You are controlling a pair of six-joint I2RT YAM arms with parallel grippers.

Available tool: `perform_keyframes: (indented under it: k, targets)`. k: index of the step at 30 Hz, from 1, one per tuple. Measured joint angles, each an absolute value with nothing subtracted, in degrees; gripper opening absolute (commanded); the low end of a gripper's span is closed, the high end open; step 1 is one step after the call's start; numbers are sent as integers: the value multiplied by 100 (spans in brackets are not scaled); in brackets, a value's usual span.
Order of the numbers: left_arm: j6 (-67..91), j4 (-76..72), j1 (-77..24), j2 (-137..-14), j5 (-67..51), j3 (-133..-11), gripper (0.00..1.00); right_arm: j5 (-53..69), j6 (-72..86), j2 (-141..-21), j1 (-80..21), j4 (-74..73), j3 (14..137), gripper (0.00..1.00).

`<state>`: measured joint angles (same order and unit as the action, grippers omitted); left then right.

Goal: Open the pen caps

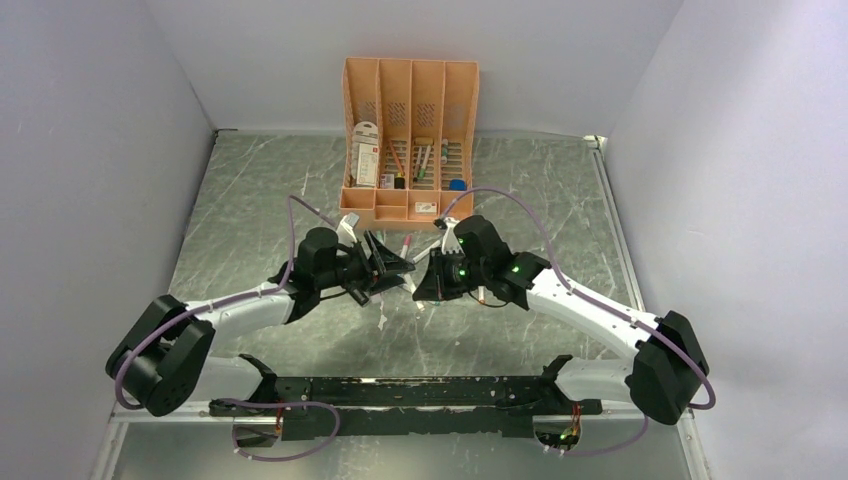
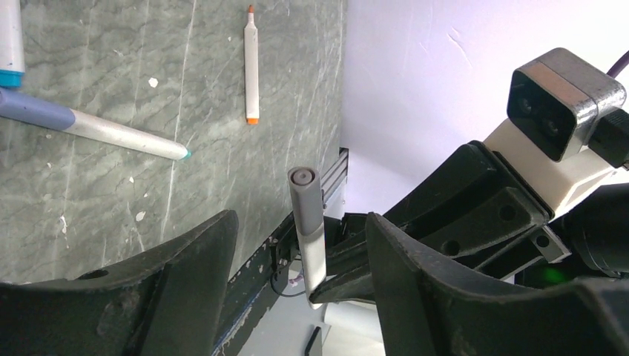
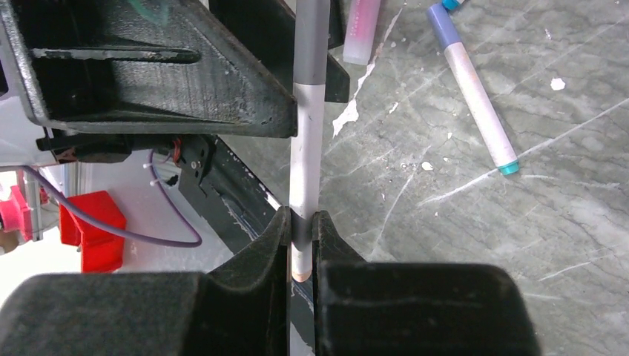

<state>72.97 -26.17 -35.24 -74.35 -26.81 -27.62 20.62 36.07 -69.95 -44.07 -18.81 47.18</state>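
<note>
**Step in hand: cap removal, held marker**

1. Position. Both hands meet above the middle of the desk (image 1: 250,220), on the near side of the peach organizer (image 1: 370,213), which stands at the far edge.
2. Right hand (image 3: 300,222): clenched on the lower white barrel of the marker (image 3: 306,148). The marker is off the desk.
3. Left hand (image 2: 300,222): released. Its fingers stand apart on either side of the gray cap (image 2: 305,196), and neither touches it.

**Recommended procedure (judgement)**

- Centre the cap between the left fingers before clamping. An off-centre grip would likely lever the marker sideways in the right hand.
- Grip the gray cap only, clear of the seam where the white barrel begins. Pinching the barrel would lock cap and body together.
- Hold the right grip firm and pull straight along the marker's axis, away from the right hand.
- Risk: the barrel is smooth and held near its end, so it may slip through the right fingers before the cap releases.

**Inventory**

- Hands: two.
- Markers held: one, with one cap, in place.
- Pens loose on the desk: at least five visible, including:
  - One slim orange-ended marker (image 2: 251,65).
  - One lavender-ended pen (image 3: 475,85) with a teal tip.
  - One pink marker (image 3: 361,30).
  - One blue-banded marker (image 2: 9,37), cut off by the frame.
  - Whether each of these is capped cannot be told.
- Organizers: one, with more than four compartments. Its contents are too small to count.
</note>
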Motion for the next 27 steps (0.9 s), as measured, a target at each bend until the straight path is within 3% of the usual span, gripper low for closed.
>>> perform_keyframes:
  k: [13,18,22,23,27]
  targets:
    - [7341,-2797,-3553,-7594,-2591,-2762,42,2123,3597,-6995,-4491,-1870,4681,0]
    - [7308,-2749,-3564,-7592,-2552,-2762,20,2121,3599,-6997,-4541,-1868,4659,0]
    - [7334,-2755,-3601,-7588,-2554,-2775,10,2108,3601,-7022,-4589,-1865,4622,0]
    - [7334,-2751,-3610,-7588,-2554,-2779,9,2099,3601,-7026,-4602,-1868,4619,4]
    - [7310,-2685,-3618,-7588,-2554,-2823,8,2084,3623,-7028,-4611,-1857,4615,35]
